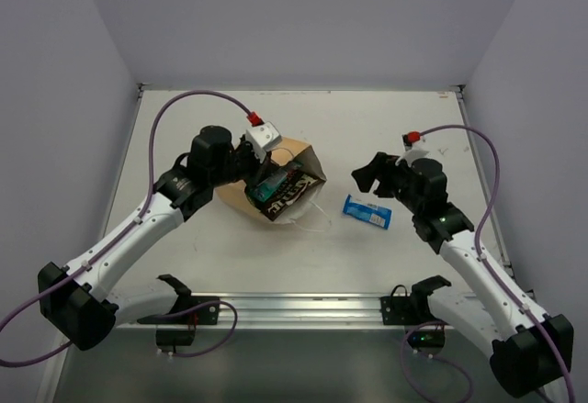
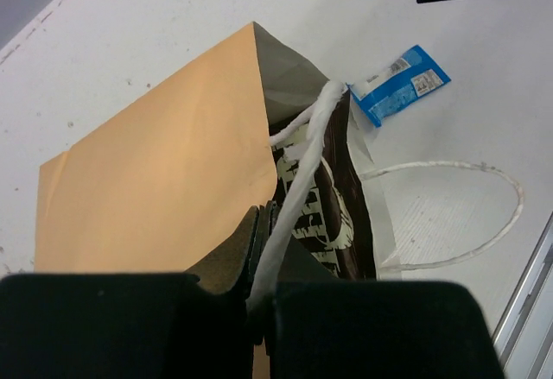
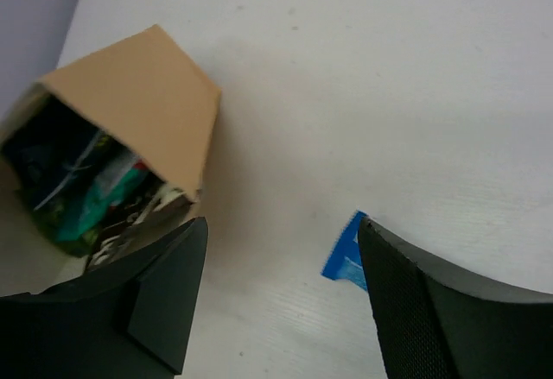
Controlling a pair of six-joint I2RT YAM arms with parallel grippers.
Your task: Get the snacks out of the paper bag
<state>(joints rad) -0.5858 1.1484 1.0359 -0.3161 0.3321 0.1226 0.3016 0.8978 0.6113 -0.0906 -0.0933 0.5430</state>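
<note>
The tan paper bag [image 1: 299,157] lies on its side left of the table's middle, its mouth turned toward the front right. My left gripper [image 2: 268,217] is shut on one white string handle [image 2: 298,167] at the bag's rim. Snacks show inside the mouth: a brown chip bag [image 2: 333,202] and a teal-white packet [image 3: 104,193]. One blue-white packet [image 1: 367,211] lies flat on the table just right of the bag. My right gripper [image 1: 366,175] hovers above that packet, open with nothing between its fingers; in the right wrist view one finger hides most of the packet [image 3: 344,254].
The bag's other handle [image 2: 484,215] lies as a loose loop on the table in front of the mouth. A metal rail [image 1: 294,307] runs along the near edge between the arm bases. Walls close off the table's back and both sides.
</note>
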